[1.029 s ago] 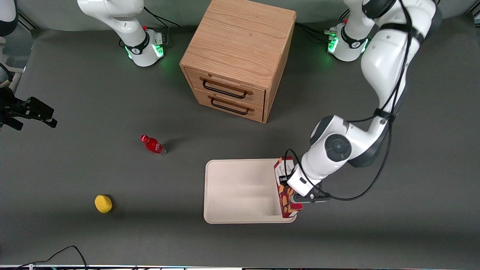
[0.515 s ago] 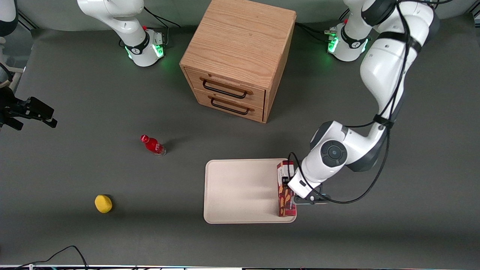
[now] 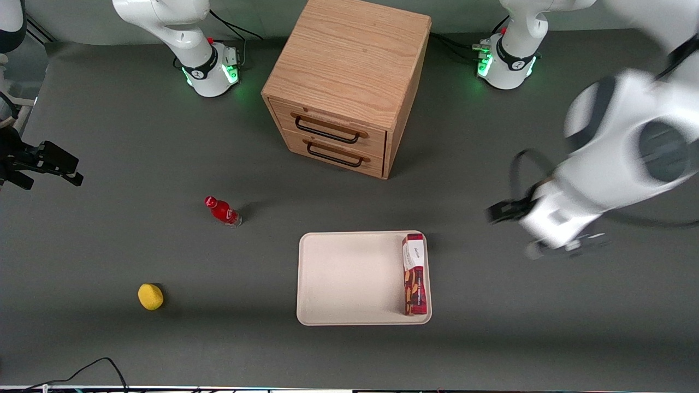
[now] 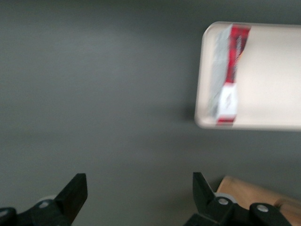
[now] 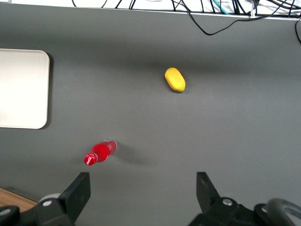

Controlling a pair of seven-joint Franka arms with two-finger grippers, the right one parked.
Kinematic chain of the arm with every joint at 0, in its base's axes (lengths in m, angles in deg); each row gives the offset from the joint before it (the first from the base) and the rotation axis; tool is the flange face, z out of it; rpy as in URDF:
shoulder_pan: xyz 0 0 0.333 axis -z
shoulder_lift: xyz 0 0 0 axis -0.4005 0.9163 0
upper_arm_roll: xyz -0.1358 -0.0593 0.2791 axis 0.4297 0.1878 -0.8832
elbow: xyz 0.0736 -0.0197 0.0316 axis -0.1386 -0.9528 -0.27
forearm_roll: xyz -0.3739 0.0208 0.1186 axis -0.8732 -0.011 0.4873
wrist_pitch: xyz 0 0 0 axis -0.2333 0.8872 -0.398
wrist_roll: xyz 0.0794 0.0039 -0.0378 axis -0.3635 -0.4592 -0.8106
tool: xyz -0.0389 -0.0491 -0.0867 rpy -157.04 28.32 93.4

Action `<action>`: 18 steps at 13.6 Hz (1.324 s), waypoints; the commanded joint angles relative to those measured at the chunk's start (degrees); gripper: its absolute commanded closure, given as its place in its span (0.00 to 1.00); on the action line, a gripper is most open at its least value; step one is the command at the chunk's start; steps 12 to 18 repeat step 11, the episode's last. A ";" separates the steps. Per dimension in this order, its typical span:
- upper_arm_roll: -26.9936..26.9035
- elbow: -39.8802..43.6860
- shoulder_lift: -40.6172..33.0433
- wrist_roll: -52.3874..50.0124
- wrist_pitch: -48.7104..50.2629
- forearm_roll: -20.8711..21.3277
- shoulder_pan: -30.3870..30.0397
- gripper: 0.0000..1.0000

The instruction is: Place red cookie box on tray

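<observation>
The red cookie box point(image 3: 414, 274) lies flat inside the tray point(image 3: 349, 278), lower centre of the front view, along its right rim. The gripper point(image 3: 538, 232), jaws wide and empty, hangs at mid-right (well apart). Placement looks done; only parking remains.

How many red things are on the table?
2. The cookie box lies in the tray, along its edge toward the working arm. The bottle lies on the table toward the parked arm's end. The gripper is open, clear of both.
</observation>
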State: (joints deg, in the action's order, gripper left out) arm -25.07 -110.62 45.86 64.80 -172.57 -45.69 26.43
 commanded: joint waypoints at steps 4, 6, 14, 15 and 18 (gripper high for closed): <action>-12.71 -15.63 -17.95 20.22 6.76 -1.55 0.77 0.00; -13.86 -26.80 -25.77 20.67 0.96 -1.37 0.86 0.00; -13.69 -18.18 -21.26 20.76 7.59 1.97 1.13 0.00; -13.69 -18.18 -21.26 20.76 7.59 1.97 1.13 0.00; -13.69 -18.18 -21.26 20.76 7.59 1.97 1.13 0.00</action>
